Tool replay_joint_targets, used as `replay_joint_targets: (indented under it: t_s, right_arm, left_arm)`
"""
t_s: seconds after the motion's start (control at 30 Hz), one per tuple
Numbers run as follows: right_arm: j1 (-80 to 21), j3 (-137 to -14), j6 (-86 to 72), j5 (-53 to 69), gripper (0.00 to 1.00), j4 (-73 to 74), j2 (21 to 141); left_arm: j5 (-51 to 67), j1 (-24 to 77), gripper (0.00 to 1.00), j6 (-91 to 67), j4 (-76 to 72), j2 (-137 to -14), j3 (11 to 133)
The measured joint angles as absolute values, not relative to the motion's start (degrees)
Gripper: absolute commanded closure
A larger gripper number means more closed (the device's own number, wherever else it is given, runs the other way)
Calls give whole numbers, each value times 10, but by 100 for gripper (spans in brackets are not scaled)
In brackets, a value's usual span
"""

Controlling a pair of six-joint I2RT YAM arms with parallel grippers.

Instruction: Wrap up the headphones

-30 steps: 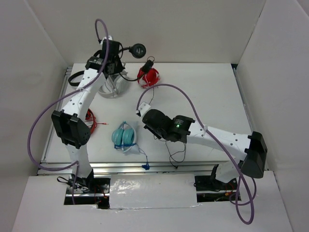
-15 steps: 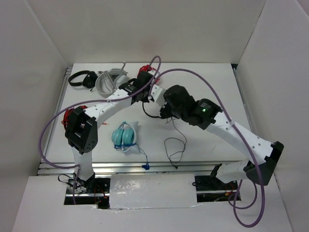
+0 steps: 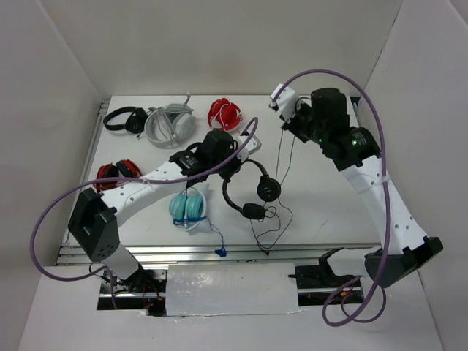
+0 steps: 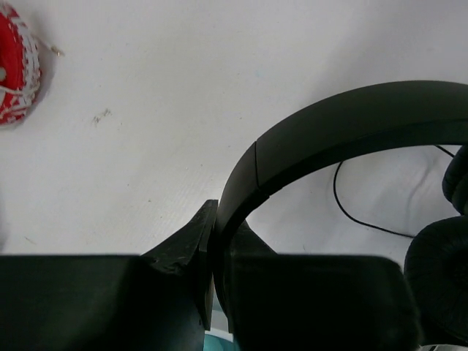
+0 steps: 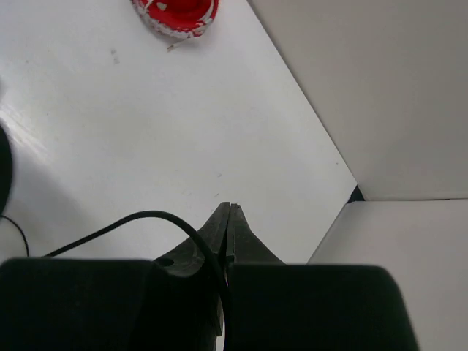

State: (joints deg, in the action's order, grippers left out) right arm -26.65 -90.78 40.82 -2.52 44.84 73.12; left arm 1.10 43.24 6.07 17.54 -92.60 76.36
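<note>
The black headphones (image 3: pixel 252 191) hang by their thin headband from my left gripper (image 3: pixel 232 159) above the middle of the table, with both earcups (image 3: pixel 268 191) dangling below. In the left wrist view the left gripper (image 4: pixel 213 245) is shut on the headband (image 4: pixel 351 124), and both earcups show at the right edge. My right gripper (image 3: pixel 287 118) is raised at the back right and shut on the thin black cable (image 3: pixel 282 157). The cable runs down to the headphones and loops loosely on the table (image 3: pixel 268 232). In the right wrist view the right gripper (image 5: pixel 230 213) pinches the cable (image 5: pixel 146 217).
Teal headphones (image 3: pixel 187 206) lie just below the left arm. A red wrapped pair (image 3: pixel 224 115), a grey pair (image 3: pixel 170 123) and another black pair (image 3: pixel 123 119) sit along the back. A red-and-black pair (image 3: pixel 117 172) lies at the left. White walls enclose the table.
My left gripper carried the black headphones from the back left to the table's middle. My right gripper moved from the front middle up to the back right, drawing the cable out.
</note>
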Motion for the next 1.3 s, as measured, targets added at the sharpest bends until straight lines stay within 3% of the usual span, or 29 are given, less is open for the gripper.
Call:
replay_joint_targets:
  t_s: [0.37,0.7,1.07,1.3]
  right_arm:
    - [-169,-982,373,143,100,389,833]
    - [-125,-976,282,192,100,342,946]
    - [-63,-784,126,222,100,206,945]
    - [-46,-641,31,199,100,93,836]
  left_arm:
    - [101,485,100,109,154,-829,714]
    - [139,512,100,118,136,-734,672]
    - [66,512,100,81,125,-704,670]
    - [-31,498,100,-5,139,-734,712]
